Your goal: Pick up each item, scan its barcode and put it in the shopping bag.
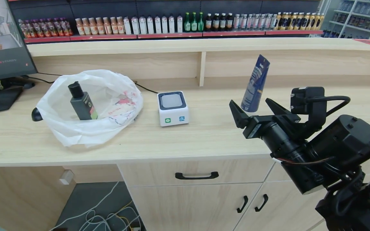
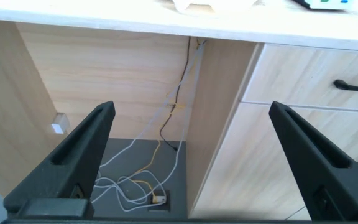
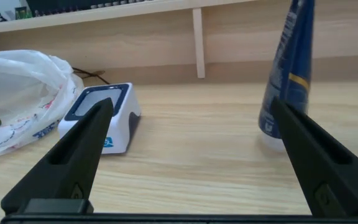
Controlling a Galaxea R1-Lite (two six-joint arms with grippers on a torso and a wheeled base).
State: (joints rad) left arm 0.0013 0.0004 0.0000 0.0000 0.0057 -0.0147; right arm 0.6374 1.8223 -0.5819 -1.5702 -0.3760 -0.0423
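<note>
A blue tube [image 1: 255, 84] stands cap-down on the wooden counter [image 1: 210, 134], also seen as the blue tube [image 3: 288, 74]. My right gripper [image 1: 256, 110] is open just in front of it, its fingers [image 3: 79, 155] spread with nothing between them. The white barcode scanner [image 1: 172, 108] sits mid-counter, scanner [image 3: 101, 118]. A white shopping bag [image 1: 108, 112] lies open at the left with a dark bottle [image 1: 82, 102] standing in it. My left gripper [image 2: 194, 162] is open below counter level, facing the space under the counter.
A monitor [image 1: 2, 48] stands at the far left of the counter. A raised shelf ledge [image 1: 201, 64] runs along the back. Drawers and cabinet doors [image 1: 198, 192] lie below the counter, with loose cables [image 2: 142, 180] on the floor.
</note>
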